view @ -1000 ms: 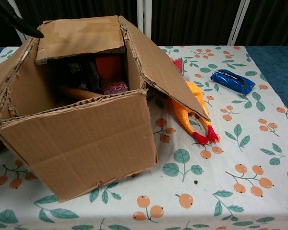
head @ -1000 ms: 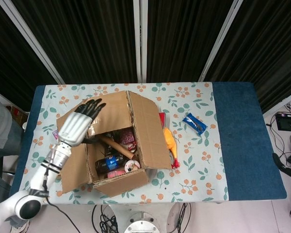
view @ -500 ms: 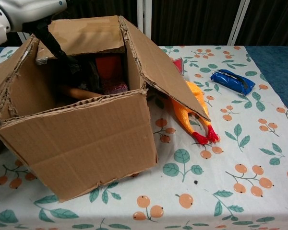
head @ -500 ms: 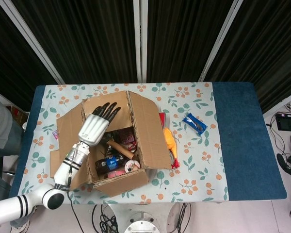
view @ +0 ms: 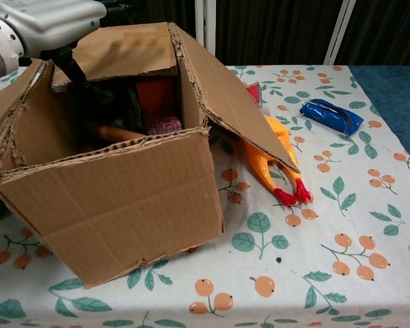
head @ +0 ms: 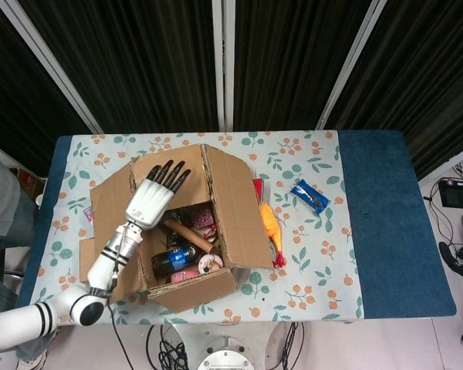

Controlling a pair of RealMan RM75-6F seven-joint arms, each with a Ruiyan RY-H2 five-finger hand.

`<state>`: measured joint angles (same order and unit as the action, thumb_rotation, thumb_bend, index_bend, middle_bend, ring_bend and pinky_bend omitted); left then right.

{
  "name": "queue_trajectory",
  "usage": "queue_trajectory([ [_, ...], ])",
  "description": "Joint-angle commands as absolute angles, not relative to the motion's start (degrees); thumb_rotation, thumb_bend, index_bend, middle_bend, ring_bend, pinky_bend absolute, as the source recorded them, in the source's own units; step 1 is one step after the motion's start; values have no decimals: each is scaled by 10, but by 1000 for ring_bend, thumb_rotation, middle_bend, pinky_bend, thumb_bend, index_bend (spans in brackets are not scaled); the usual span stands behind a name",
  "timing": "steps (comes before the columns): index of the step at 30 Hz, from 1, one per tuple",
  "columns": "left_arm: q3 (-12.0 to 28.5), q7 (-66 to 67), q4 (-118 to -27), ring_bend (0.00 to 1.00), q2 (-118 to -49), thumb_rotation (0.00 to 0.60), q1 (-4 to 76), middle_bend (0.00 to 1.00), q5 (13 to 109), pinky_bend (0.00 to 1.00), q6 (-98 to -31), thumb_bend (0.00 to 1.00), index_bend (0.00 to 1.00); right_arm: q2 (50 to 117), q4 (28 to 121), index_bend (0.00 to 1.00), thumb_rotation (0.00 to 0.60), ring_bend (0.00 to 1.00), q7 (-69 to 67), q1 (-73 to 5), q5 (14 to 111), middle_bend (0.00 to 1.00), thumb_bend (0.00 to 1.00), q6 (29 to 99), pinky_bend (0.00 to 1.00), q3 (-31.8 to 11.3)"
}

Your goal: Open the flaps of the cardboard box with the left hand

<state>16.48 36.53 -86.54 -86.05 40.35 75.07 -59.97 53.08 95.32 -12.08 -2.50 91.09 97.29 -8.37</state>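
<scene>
- Cardboard box (head: 181,231): near the left end of the table (head: 386,223), top mostly open.
- Right flap (head: 235,204) and left flap (head: 112,212) folded outward; front flap (view: 116,205) hanging down.
- Back flap (view: 119,48) raised but leaning over the opening — probably the last one left.
- Left hand (head: 153,196) flat over it, fingers (head: 170,173) straight and slightly spread, holding nothing.
- Right hand partly in sight at the right edge of the head view.

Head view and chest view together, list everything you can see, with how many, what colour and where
cardboard box: one, brown, table centre-left, flaps up or out.
Items in box: several, mixed colours, including a dark bottle with blue label; exact count unclear.
rubber chicken: one, orange-yellow, right of box, partly under its right flap.
blue packet: one, right of chicken.
tablecloth: one, white floral; blue at both ends.
left hand: one, grey with black fingers, over the box's far flap.
</scene>
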Motion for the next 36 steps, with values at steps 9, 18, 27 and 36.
queue_trajectory([
  [9, 176, 442, -796, 41, -883, 600, 420, 0, 751, 184, -677, 98, 0, 530, 950, 0, 600, 0, -127, -21, 905, 0, 212, 976, 0, -85],
  [18, 200, 436, -787, 40, -867, 600, 441, 0, 771, 184, -715, 138, 0, 532, 949, 0, 600, 0, -125, -24, 908, 0, 212, 972, 0, -85],
  [27, 238, 340, -557, 25, -918, 600, 539, 0, 787, 170, -685, 137, 0, 518, 964, 0, 600, 0, -109, -21, 918, 0, 212, 981, 0, -84],
  [36, 237, 217, -252, 9, -1019, 600, 665, 0, 780, 159, -589, 151, 0, 502, 986, 0, 600, 0, -102, -12, 914, 0, 212, 997, 0, -89],
])
